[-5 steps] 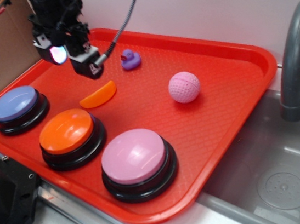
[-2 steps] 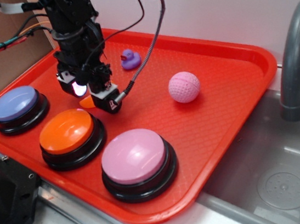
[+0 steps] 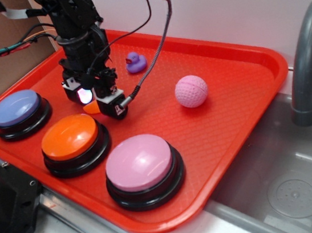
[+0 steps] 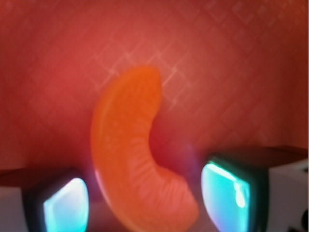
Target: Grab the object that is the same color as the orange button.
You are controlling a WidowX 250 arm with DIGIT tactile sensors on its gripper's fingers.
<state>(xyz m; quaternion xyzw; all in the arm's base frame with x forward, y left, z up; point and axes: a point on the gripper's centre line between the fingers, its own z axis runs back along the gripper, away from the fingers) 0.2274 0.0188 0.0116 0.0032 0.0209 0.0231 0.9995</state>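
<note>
Straddling the orange slice with my claw spread: in the wrist view one finger pad sits at 8 o'clock and the other at 4 o'clock, the slice's lower end between them, not yet pinched. Slice lies flat on the red tray, its curve running from about 12 o'clock down to 5 o'clock.

Judgement: step in hand is still positioning the open claw along the slice. The crescent looks thin and flat, so the pads should reach right down to the tray surface before squeezing; too high and they will likely slide over its top. The middle of the slice is the better bite. Whether the pads already touch the tray, cannot tell.

Exterior view, near to far: pink button nearest, orange button at 10 o'clock of it, my claw just beyond that with a sliver of slice showing beneath. Blue button left, pink ball right, purple duck farthest.
</note>
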